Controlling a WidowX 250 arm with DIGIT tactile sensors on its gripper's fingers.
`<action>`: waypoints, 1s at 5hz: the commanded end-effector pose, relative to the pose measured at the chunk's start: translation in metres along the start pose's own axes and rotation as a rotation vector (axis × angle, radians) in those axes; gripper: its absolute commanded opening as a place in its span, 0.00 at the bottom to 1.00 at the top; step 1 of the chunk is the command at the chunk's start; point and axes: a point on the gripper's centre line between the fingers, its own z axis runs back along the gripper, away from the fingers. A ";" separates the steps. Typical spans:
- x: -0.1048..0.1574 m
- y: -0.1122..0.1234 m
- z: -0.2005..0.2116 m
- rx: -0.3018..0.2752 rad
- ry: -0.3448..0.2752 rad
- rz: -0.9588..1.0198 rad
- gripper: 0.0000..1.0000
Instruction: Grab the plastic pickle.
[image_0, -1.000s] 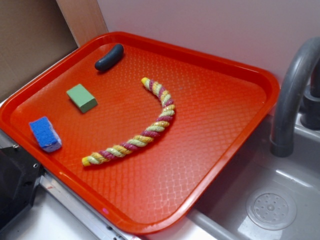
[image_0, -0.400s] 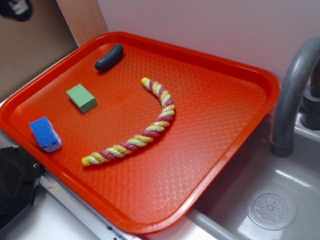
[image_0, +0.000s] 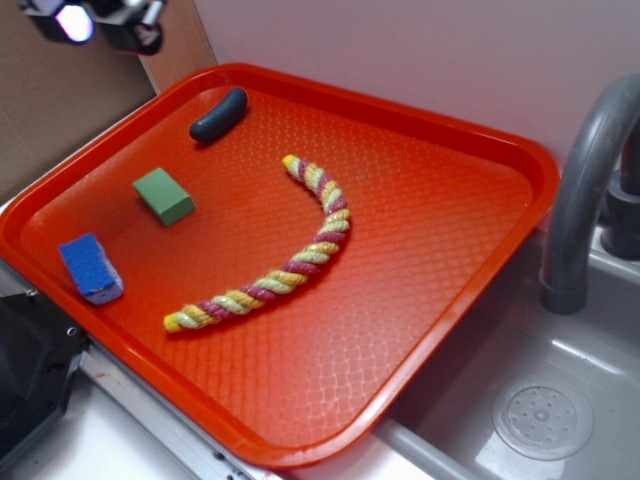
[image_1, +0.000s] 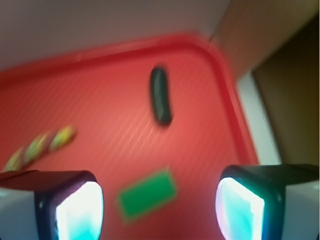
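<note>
The plastic pickle (image_0: 219, 115) is a dark, slightly curved sausage shape lying near the far left corner of the red tray (image_0: 450, 160). In the wrist view the pickle (image_1: 161, 96) lies well ahead of the fingers, close to the tray's right rim. Only part of my gripper (image_0: 95, 20) shows in the exterior view, at the top left corner, high above and to the left of the pickle. Seen from the wrist, the gripper (image_1: 159, 210) is open, its two fingers far apart with nothing between them; the green block (image_1: 148, 194) lies on the tray below the gap.
A green block (image_0: 164, 195), a blue sponge (image_0: 90, 268) and a long yellow-red twisted rope (image_0: 275, 260) lie on the tray. A grey faucet (image_0: 585, 180) and sink drain (image_0: 542, 417) are at the right. A brown board (image_0: 60, 90) stands behind the tray's left side.
My gripper has come into the exterior view at the top left and moved rightward towards the tray. The objects on the tray have not moved.
</note>
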 end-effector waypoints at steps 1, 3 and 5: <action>0.037 0.001 -0.037 0.015 -0.120 -0.028 1.00; 0.060 0.003 -0.094 -0.047 -0.071 -0.033 1.00; 0.055 -0.004 -0.113 -0.106 0.004 -0.055 1.00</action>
